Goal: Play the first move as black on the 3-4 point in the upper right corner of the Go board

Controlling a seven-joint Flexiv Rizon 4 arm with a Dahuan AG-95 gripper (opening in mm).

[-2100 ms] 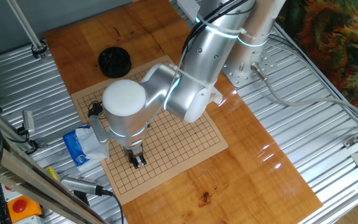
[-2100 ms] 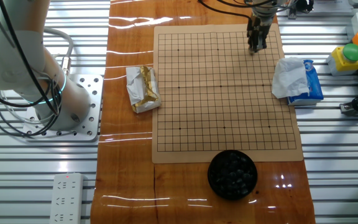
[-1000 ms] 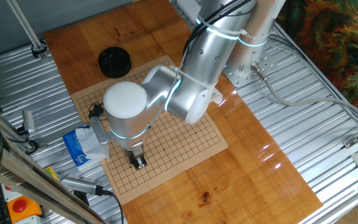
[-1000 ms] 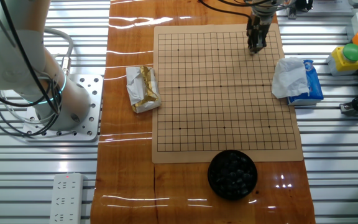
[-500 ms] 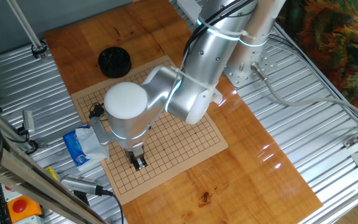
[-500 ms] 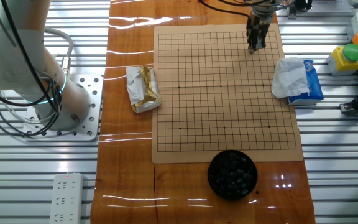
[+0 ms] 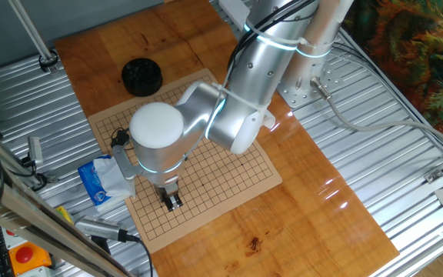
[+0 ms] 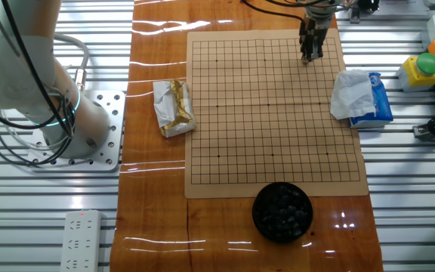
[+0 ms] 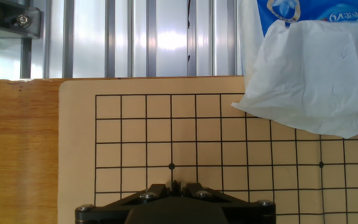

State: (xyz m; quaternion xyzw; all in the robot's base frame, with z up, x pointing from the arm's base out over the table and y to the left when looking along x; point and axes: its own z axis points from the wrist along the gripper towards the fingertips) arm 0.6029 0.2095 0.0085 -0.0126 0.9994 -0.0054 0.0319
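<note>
fingers (image 8: 309, 54) pressed together, tips down near go board (image 8: 274, 113) corner; held stone not visible. arm (image 7: 241, 100) bent over board, gripper (image 7: 173, 201) vertical.

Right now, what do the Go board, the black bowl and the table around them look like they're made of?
Go board: looks like pale matte wood or fibreboard, thin, with printed black lines and no glare. Black bowl: dark and dull, maybe plastic or lacquered wood; hard to tell. Table: wood with a glossy varnish, showing grain and bright reflections, flanked by ribbed aluminium rails.
</note>
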